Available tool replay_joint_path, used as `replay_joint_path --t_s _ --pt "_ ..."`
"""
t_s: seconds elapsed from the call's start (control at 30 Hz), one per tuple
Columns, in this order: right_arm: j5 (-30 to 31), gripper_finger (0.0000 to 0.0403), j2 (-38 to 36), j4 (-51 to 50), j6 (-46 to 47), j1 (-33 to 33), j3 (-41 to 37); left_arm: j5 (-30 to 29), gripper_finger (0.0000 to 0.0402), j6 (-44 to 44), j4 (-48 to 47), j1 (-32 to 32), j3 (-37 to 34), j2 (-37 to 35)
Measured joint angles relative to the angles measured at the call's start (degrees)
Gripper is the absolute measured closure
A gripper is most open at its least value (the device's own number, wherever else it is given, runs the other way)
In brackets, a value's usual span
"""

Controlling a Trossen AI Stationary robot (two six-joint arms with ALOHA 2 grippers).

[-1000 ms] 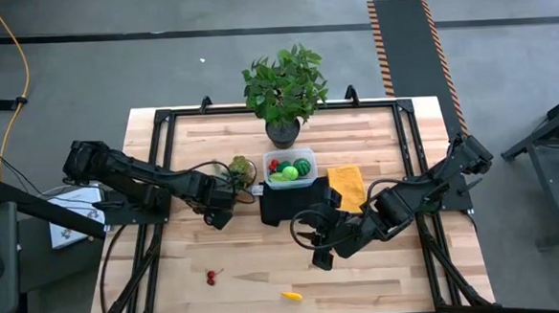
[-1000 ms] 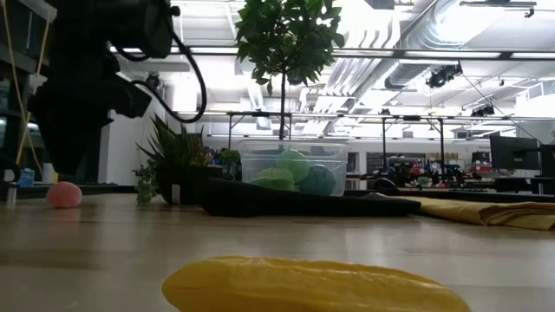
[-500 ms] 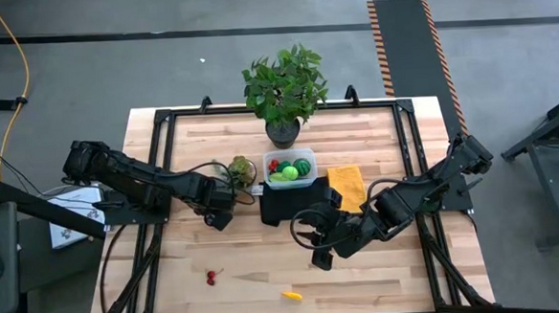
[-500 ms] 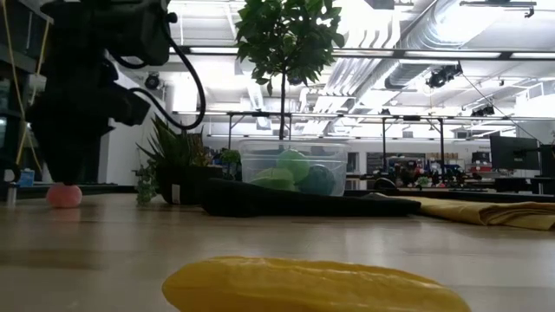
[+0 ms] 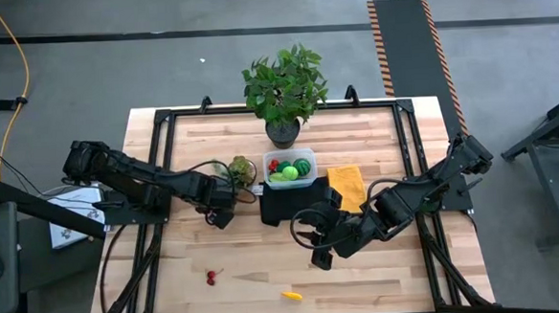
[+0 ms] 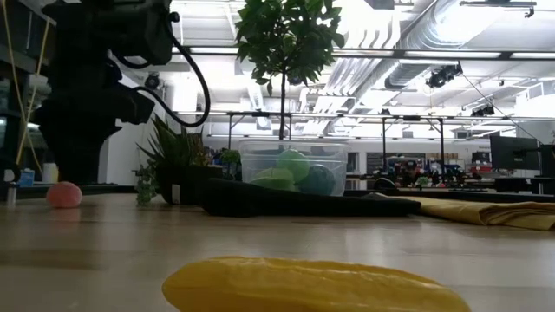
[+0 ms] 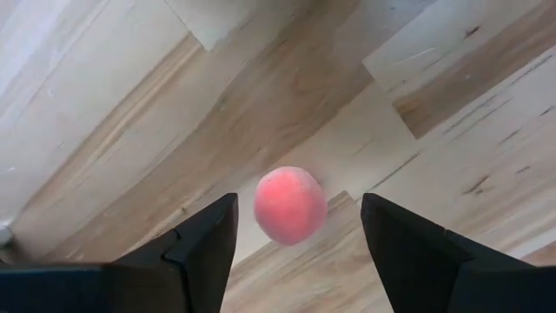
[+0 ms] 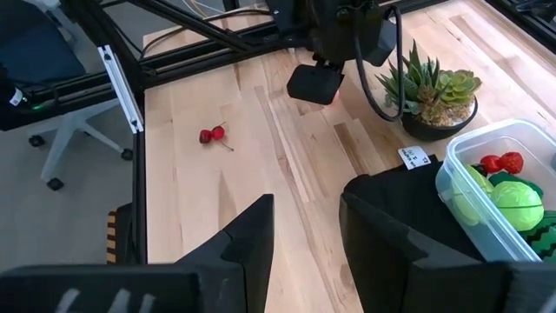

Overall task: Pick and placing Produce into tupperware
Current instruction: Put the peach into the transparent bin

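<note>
Looking down, we see the black cloth (image 5: 284, 205) as landmark – the tupperware (image 5: 290, 168) sits on its far edge, holding green and red produce. Left of it, our left gripper (image 7: 295, 228) hangs spread over a peach (image 7: 290, 205). At the cloth's front edge, the right gripper (image 8: 306, 228) waits, jaws apart – cherries (image 5: 211, 276) lie well nearer the table's front edge

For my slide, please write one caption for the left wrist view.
Left hand, fingers open, poised above a pink peach-like fruit lying on the wooden table.
</note>
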Motion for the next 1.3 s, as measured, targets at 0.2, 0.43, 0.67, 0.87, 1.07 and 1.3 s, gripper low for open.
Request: replay_joint_path --t_s 0.2,0.43,0.67,0.87,1.07,1.3 --pt "0.2 0.0279 0.0 0.3 0.0 0.0 0.0 0.1 0.0176 1.7 -0.2 0.8 -0.1 0.1" --pt "0.3 0.0279 0.0 0.4 0.0 0.0 0.0 2.1 0.0175 1.5 0.1 1.0 -2.1 0.3" --pt "1.3 0.0279 0.0 0.4 0.0 0.0 0.0 4.0 0.0174 1.3 2.6 1.0 -3.9 0.3" --pt "1.6 0.0279 0.0 0.4 0.0 0.0 0.0 4.0 0.0174 1.7 4.8 1.0 -3.9 0.3" --pt "1.6 0.0279 0.0 0.4 0.0 0.0 0.0 3.9 0.0174 1.8 5.6 1.0 -3.9 0.3" --pt "1.6 0.0279 0.0 0.4 0.0 0.0 0.0 3.8 0.0185 1.8 5.6 1.0 -3.9 0.3"
